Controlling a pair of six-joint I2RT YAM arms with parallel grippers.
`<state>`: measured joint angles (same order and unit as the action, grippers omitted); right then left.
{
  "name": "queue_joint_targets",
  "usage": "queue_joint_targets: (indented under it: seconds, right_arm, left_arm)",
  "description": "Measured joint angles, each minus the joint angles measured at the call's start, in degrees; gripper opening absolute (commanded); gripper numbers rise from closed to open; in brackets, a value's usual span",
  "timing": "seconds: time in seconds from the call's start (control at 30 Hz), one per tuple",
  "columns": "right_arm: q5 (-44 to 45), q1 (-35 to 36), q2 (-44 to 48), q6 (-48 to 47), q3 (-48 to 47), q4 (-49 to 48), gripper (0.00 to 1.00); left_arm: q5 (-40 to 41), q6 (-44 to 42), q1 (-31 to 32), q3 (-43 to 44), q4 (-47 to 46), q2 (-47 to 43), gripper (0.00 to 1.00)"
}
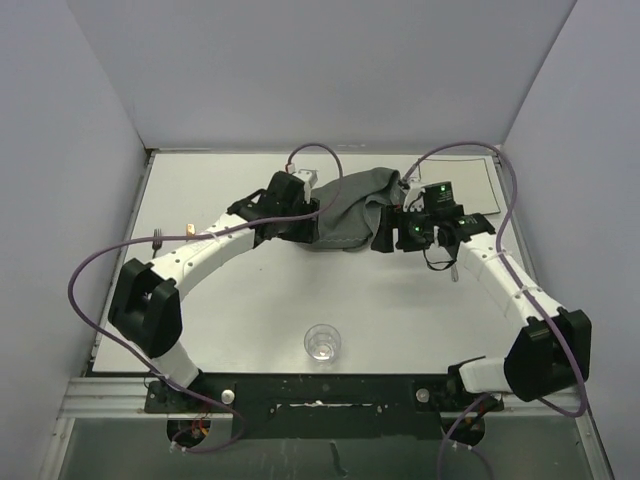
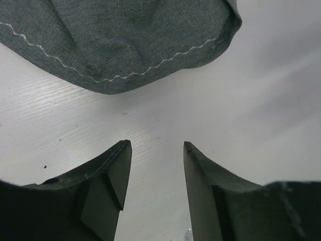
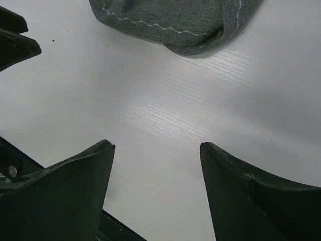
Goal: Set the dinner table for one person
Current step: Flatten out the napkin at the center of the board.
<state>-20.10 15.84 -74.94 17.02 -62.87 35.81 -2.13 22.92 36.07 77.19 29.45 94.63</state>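
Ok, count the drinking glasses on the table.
1. The clear glass stands near the dinner table's front edge, about midway across. The bunched grey cloth could hide another.

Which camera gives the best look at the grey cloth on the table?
The top external view: it shows nearly the whole grey cloth, bunched up on the dinner table. The left wrist view catches only a stitched hem along the picture's top, and the right wrist view just a folded corner.

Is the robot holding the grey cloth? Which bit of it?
No, nothing is held. The left gripper and the right gripper both stand open over bare table, with the grey cloth lying just beyond their fingertips.
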Motion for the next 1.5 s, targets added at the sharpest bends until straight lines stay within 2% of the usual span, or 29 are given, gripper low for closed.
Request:
queue_joint_targets:
  seconds: [0.03, 0.1, 0.2, 0.4, 0.57, 0.73, 0.8, 0.97, 1.03, 1.17, 1.23, 1.4, 1.5]
  right_arm:
    - [0.4, 0.5, -1.4, 0.2, 0.0, -0.5, 0.81]
    - [1.5, 1.3, -4.3, 0.6, 0.0, -1.4, 0.85]
    - [3.1, 2.1, -8.3, 0.7, -0.4, -2.5, 0.85]
    - [7.6, 3.4, -16.5, 1.1, -2.5, -5.4, 0.77]
    - [11.4, 4.4, -22.8, 1.9, -4.9, -8.1, 0.78]
    - [13.7, 4.9, -31.3, 2.3, -11.7, -8.8, 0.72]
    - [14.0, 5.0, -34.7, 2.4, -15.1, -8.9, 0.66]
    - [14.8, 5.6, -39.1, 2.9, -20.7, -8.8, 0.32]
    - [15.0, 6.0, -40.0, 3.1, -22.0, -8.6, 0.21]
    - [15.5, 7.2, -40.3, 3.7, -22.4, -7.4, 0.09]
    - [15.7, 8.1, -40.3, 4.0, -22.4, -6.6, 0.11]
    - [17.9, 9.9, -39.9, 4.5, -22.4, -4.2, 0.44]
    - [19.7, 10.6, -39.1, 4.5, -22.4, -3.1, 0.51]
  left_arm:
    - [1.0, 0.0, 0.3, 0.7, 0.2, 0.7, 0.53]
    - [2.9, -0.1, 0.8, 1.9, 0.3, 2.0, 0.59]
    - [5.4, -0.3, 1.4, 2.3, 0.7, 3.3, 0.63]
    - [8.0, -0.7, 1.4, 2.3, 1.3, 4.6, 0.63]
    - [8.4, -0.7, 1.4, 2.2, 1.2, 4.7, 0.63]
    - [8.6, -0.7, 1.4, 1.4, 0.7, 4.6, 0.63]
    - [8.6, -0.7, 1.4, 0.5, 0.6, 4.6, 0.63]
    - [9.4, -1.0, 1.4, -1.4, 0.8, 4.6, 0.63]
    - [9.6, -1.2, 1.4, -1.6, 0.8, 4.3, 0.63]
    - [10.1, -1.5, 1.4, -1.7, 0.8, 2.9, 0.63]
    - [10.5, -1.6, 1.4, -1.7, 0.8, 2.0, 0.63]
    - [10.7, -1.5, 1.4, -1.7, 0.7, 1.3, 0.63]
    - [10.6, -1.3, 1.4, -2.3, 0.8, 1.0, 0.63]
